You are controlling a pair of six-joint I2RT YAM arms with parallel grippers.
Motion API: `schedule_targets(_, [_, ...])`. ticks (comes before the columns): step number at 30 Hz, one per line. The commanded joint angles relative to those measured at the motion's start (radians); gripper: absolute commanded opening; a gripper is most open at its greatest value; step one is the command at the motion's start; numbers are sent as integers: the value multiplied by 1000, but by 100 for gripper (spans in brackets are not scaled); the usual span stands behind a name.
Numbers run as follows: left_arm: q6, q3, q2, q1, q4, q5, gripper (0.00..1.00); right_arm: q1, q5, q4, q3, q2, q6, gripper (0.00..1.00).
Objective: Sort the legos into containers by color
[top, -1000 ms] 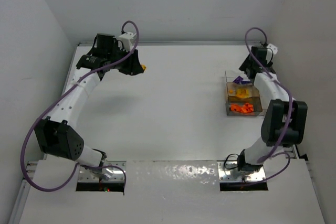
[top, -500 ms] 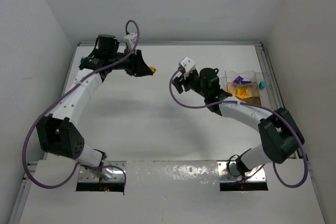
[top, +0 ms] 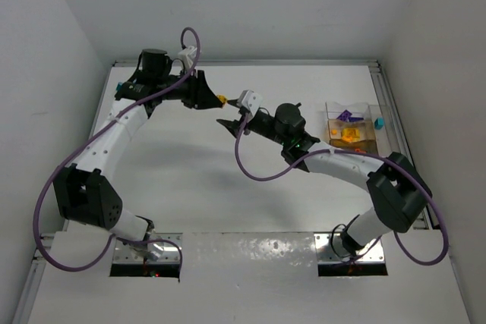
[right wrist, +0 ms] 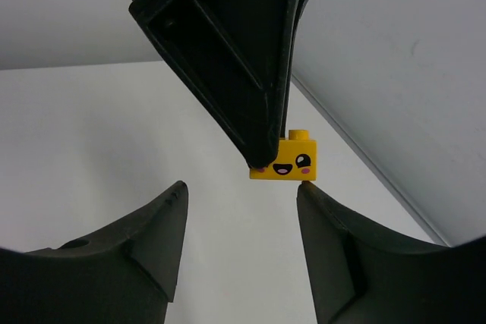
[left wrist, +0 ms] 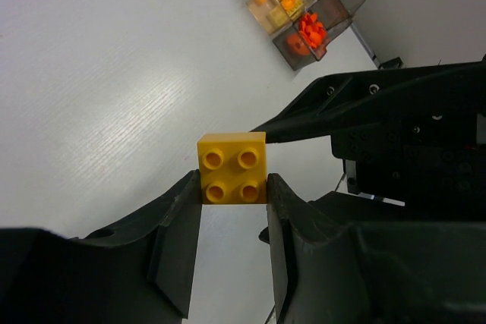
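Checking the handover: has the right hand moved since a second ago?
Yes. The right hand left the containers and swung leftward toward the yellow brick.

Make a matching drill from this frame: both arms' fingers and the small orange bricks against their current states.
Column one:
1. left fingers
2. right fingers
3. small orange plastic bricks

Column two:
A. open, gripping nothing
B. heaped in one compartment of the clear plastic bin cluster
C. shut on the yellow four-stud plastic brick

Pairs: 1-C, 2-A, 3-B
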Motion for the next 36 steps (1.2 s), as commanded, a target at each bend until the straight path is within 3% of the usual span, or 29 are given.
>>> schedule_targets(1, [-6,49,1,-9,44,15,0,12,-31,82,50,7,-16,57])
schedule_targets(5, [9,49,1,-15,20,16,0,32,70,72,73,33,-74,52])
schedule_targets(18, [25,56,2,-19,3,11,0,32,227,38,153,85,-108,58])
schedule_targets(23, [20,56,7,-19,6,10,0,32,199,55,155,87,-117,56])
schedule_targets(26, [17,59,8,-19,7,11,0,32,172,81,144,90,-100,44])
schedule_targets(29, [19,56,7,-19,4,8,0,32,173,130,129,88,-88,8])
schedule_targets(30, [20,56,7,-19,4,8,0,34,176,136,126,88,-83,8])
schedule_targets(31, [19,55,8,-19,4,5,3,34,187,142,121,85,-77,0])
schedule_targets(32, [16,53,8,-19,3,-1,17,34,195,150,113,82,-70,0])
schedule_targets(33, [14,52,8,-19,3,-7,50,34,202,147,109,81,-69,0])
schedule_targets(34, [14,52,5,-19,1,-11,67,34,225,144,98,73,-74,0])
schedule_targets(35, [14,53,5,-19,1,-15,99,34,239,135,90,69,-77,0])
schedule_targets(36, [12,53,4,-19,3,-22,100,32,254,129,84,64,-80,0])
